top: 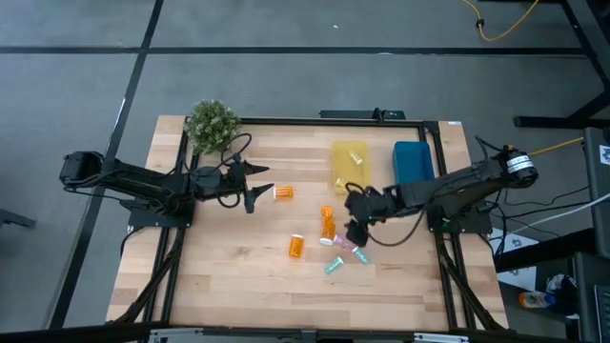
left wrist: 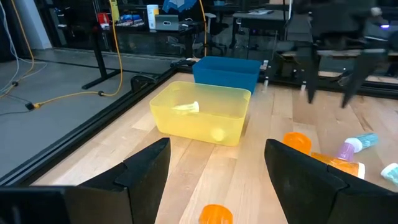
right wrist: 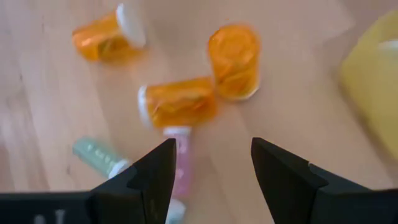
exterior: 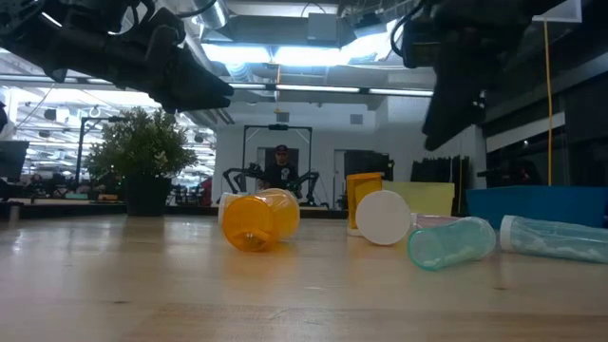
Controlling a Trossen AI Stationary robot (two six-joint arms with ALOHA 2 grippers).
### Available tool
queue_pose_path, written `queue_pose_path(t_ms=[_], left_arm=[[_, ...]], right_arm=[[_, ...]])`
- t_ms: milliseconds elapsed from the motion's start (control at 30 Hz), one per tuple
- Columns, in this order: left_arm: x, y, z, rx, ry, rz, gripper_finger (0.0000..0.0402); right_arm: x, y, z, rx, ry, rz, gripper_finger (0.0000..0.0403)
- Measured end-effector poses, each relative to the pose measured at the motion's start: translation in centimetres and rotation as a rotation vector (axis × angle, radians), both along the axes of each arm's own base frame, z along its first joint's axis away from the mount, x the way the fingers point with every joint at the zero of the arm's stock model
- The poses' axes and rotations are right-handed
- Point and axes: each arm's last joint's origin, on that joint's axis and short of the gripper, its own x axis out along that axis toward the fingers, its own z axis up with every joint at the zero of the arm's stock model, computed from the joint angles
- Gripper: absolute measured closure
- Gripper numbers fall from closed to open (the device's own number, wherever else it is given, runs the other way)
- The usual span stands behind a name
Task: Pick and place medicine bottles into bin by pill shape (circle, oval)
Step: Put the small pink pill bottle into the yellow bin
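Note:
Several medicine bottles lie on their sides on the wooden table. One orange bottle (top: 283,192) lies just in front of my left gripper (top: 259,186), which is open, empty and above the table; it also shows in the left wrist view (left wrist: 216,214). My right gripper (top: 354,219) is open and empty above a cluster: two orange bottles (right wrist: 234,59) (right wrist: 180,102), a pink one (right wrist: 179,158) and a pale green one (right wrist: 99,155). Another orange bottle (top: 297,247) lies nearer the front. Two small things lie inside the yellow bin (top: 350,164).
A blue bin (top: 413,160) stands right of the yellow bin at the table's far side. A potted plant (top: 212,124) stands at the far left corner. Bare wood lies along the near edge (top: 286,305). A person stands in the room beyond (exterior: 279,171).

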Motion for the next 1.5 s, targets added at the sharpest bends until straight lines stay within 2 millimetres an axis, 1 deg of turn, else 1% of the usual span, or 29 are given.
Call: queue_pose_path(t_ms=[167,333,467,567,733,1067,1267,1500], left_arm=[[0.0,0.0,0.0,0.0,0.003,0.0,0.0147],[0.0,0.0,0.0,-0.001,0.003,-0.001,0.0147],[0.0,0.0,0.0,-0.001,0.005,0.0,0.0147],[0.0,0.0,-0.1,-0.001,0.005,-0.001,0.0147],[0.0,0.0,-0.1,-0.001,0.006,-0.001,0.0147],[0.0,0.0,-0.1,-0.001,0.014,-0.001,0.0147],[0.0,0.0,-0.1,-0.001,0.015,0.0,0.0146],[0.0,0.0,-0.2,-0.001,0.015,-0.001,0.0146]], right_arm=[[-0.1,1.6,-0.5,0.01,0.02,0.036,0.0192],[0.2,2.8,-1.5,-0.003,0.03,0.094,0.0192],[0.7,3.0,-3.0,-0.002,0.086,0.067,0.0192],[1.0,3.2,-4.2,0.033,0.139,0.072,0.0192],[1.6,3.5,-5.6,0.032,0.161,0.075,0.0197],[2.2,3.7,-7.1,0.025,0.182,0.07,0.0229],[2.5,3.6,-8.2,0.013,0.209,0.063,0.0232],[2.6,3.6,-8.7,-0.015,0.217,0.061,0.0232]])
